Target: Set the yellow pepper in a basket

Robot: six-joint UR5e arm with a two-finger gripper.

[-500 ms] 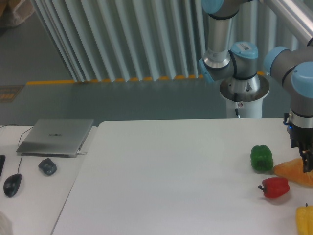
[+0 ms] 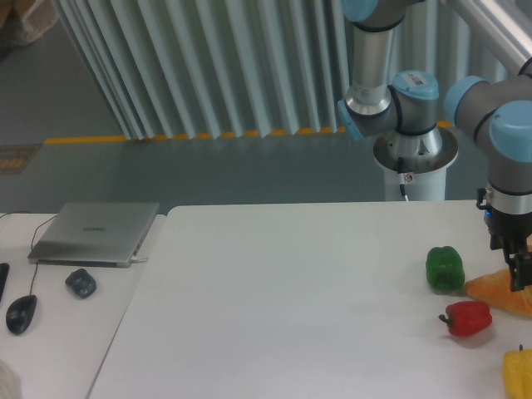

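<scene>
The yellow pepper (image 2: 518,374) lies at the bottom right corner of the table, cut off by the frame edge. My gripper (image 2: 520,278) hangs at the right edge of the view, above the far end of a pale orange wedge and well behind the yellow pepper. Its dark fingers are partly out of frame, so their spacing does not show. Nothing is visibly held. No basket is in view.
A green pepper (image 2: 445,268), a pale orange wedge (image 2: 495,291) and a red pepper (image 2: 468,317) sit close together left of the gripper. The arm's base (image 2: 414,154) stands behind the table. A laptop (image 2: 96,233), a mouse (image 2: 21,314) and a dark lump (image 2: 81,283) lie far left.
The gripper and wrist have shifted slightly to the left and a little up. The peppers have not moved.
</scene>
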